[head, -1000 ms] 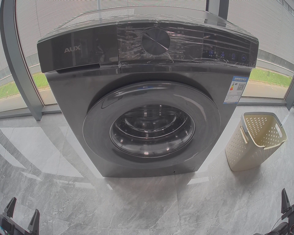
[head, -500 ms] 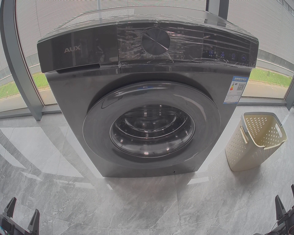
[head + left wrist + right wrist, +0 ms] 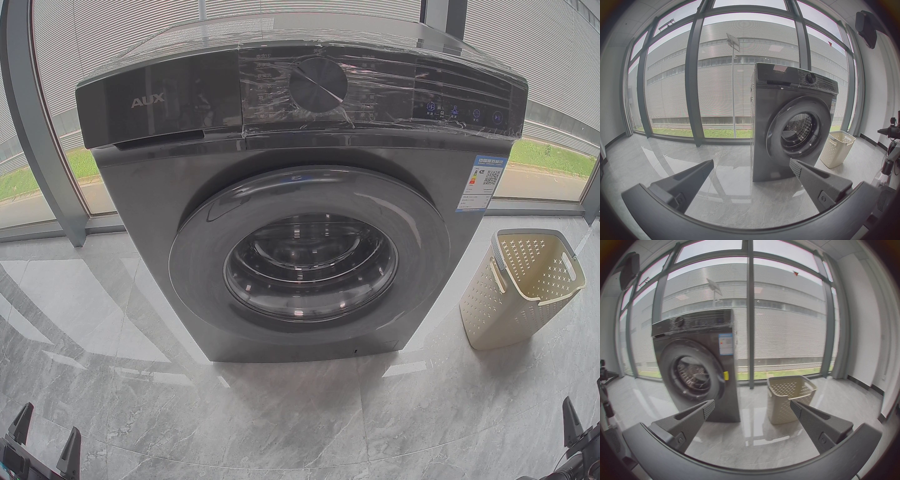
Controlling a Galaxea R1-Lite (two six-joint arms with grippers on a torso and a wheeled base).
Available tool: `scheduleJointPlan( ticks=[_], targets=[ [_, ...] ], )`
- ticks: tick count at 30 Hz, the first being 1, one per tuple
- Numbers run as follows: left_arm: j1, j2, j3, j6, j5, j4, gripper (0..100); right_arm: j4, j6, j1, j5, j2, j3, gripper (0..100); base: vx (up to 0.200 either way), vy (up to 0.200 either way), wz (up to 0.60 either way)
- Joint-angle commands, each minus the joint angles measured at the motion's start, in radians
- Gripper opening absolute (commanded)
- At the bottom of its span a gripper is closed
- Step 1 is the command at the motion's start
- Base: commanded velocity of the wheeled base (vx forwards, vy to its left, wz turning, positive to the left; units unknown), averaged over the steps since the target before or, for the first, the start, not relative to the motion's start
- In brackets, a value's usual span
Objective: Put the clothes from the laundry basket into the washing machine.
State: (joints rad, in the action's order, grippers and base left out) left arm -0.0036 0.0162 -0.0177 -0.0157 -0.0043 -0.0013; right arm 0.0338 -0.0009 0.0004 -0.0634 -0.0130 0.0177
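The grey front-loading washing machine (image 3: pixel 300 187) stands on the floor straight ahead, its round glass door (image 3: pixel 310 265) shut. To its right sits the cream perforated laundry basket (image 3: pixel 525 287), and the inner walls I can see are bare. My left gripper (image 3: pixel 49 431) is low at the near left, open and holding nothing. My right gripper (image 3: pixel 584 406) is low at the near right, also open and holding nothing. The left wrist view looks past the open left gripper (image 3: pixel 751 161) at the machine (image 3: pixel 790 125) and basket (image 3: pixel 836 151). Beyond the open right gripper (image 3: pixel 752 401) lie the basket (image 3: pixel 789 397) and machine (image 3: pixel 693 365).
Glossy grey marble floor (image 3: pixel 281 412) stretches between me and the machine. Floor-to-ceiling windows with dark frames (image 3: pixel 37 125) run behind the machine and basket. In each wrist view my other arm is off to the side.
In the head view my right gripper has dropped a little and shifted slightly left near the bottom right corner. The left gripper, machine and basket are unchanged.
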Motion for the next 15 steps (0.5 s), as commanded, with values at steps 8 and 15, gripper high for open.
scheduleJointPlan(
  ticks=[8, 15],
  targets=[
    [0.001, -0.016, 0.016, -0.007, 0.0, 0.0, 100, -0.029, -0.014, 0.006, 0.097, 0.011, -0.018, 100, 0.0, 0.0, 0.0],
    [0.001, -0.016, 0.016, -0.01, 0.004, 0.001, 100, -0.029, -0.002, 0.009, 0.057, 0.005, -0.018, 100, 0.0, 0.0, 0.0]
  ],
)
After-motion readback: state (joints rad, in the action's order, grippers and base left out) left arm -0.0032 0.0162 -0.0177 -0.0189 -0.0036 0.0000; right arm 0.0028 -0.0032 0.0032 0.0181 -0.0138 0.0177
